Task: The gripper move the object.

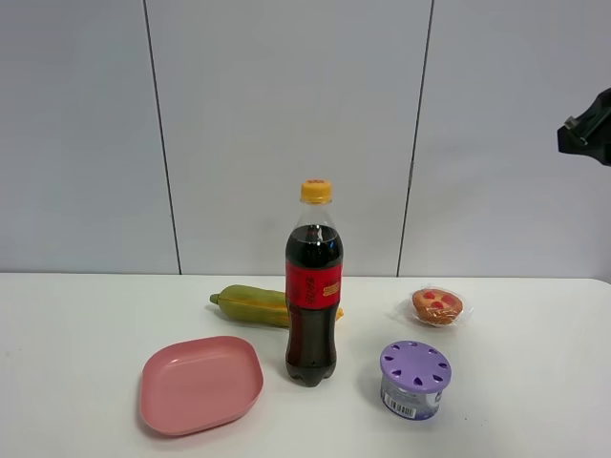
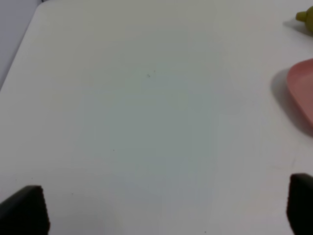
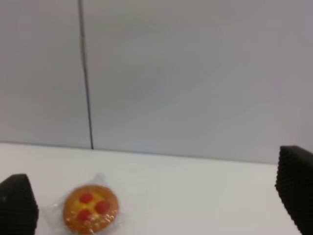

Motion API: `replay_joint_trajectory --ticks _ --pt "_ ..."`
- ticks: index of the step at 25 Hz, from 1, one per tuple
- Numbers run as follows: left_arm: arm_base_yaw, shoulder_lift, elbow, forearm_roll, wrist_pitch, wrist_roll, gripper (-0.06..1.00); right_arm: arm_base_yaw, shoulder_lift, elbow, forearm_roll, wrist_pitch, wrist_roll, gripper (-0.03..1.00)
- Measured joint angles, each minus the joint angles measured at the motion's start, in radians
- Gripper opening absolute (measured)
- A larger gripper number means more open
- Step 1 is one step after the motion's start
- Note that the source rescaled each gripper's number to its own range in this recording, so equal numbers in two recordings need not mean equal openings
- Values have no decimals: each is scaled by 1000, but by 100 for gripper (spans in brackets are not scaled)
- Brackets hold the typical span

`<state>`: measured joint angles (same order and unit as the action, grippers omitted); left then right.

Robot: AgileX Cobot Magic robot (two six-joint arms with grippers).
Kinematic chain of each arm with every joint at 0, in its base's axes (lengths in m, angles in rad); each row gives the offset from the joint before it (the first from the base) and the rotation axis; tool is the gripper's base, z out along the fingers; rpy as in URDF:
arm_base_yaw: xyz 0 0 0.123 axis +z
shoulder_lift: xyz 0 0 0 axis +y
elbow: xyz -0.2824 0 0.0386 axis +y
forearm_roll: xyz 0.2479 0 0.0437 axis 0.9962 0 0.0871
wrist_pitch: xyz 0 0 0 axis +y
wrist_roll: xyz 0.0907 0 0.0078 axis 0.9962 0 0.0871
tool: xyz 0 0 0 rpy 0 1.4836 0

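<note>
Exterior high view: tall clear plastic cola bottle (image 1: 313, 286) mid-worktop looks full, heavy, slick; grasp label; right claw (image 3: 156, 205) wide open, empty.

I count one cola bottle (image 1: 313, 286), one pink plate (image 1: 201, 383) and one purple-lidded canister (image 1: 413, 380). There is also one wrapped pastry (image 1: 437, 306) and one green-yellow vegetable (image 1: 251, 304).

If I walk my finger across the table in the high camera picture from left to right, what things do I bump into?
Pink plate → cola bottle → purple-lidded canister → wrapped pastry. The yellow-green vegetable lies behind, stretching from above the plate to behind the bottle, so its place in the order is unclear.
</note>
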<state>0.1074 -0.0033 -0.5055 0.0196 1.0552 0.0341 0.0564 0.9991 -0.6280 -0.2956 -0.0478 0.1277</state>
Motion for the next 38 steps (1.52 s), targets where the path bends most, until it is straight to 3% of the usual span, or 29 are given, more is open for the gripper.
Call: replay_joint_trajectory --ticks 8,12,20,25,32,38 --pt "0 0 0 0 0 0 100 -6 -210 0 2 147 -17 100" --pt "0 0 0 0 0 0 100 -6 -351 0 27 337 -21 100" --pt "0 0 0 0 0 0 100 -6 -636 0 204 728 -22 100" --pt "0 0 0 0 0 0 100 -6 -739 0 218 957 -22 100" --pt "0 0 0 0 0 0 100 -6 -840 0 251 1084 -22 100" --pt "0 0 0 0 0 0 100 -6 -903 4 266 1108 -22 100"
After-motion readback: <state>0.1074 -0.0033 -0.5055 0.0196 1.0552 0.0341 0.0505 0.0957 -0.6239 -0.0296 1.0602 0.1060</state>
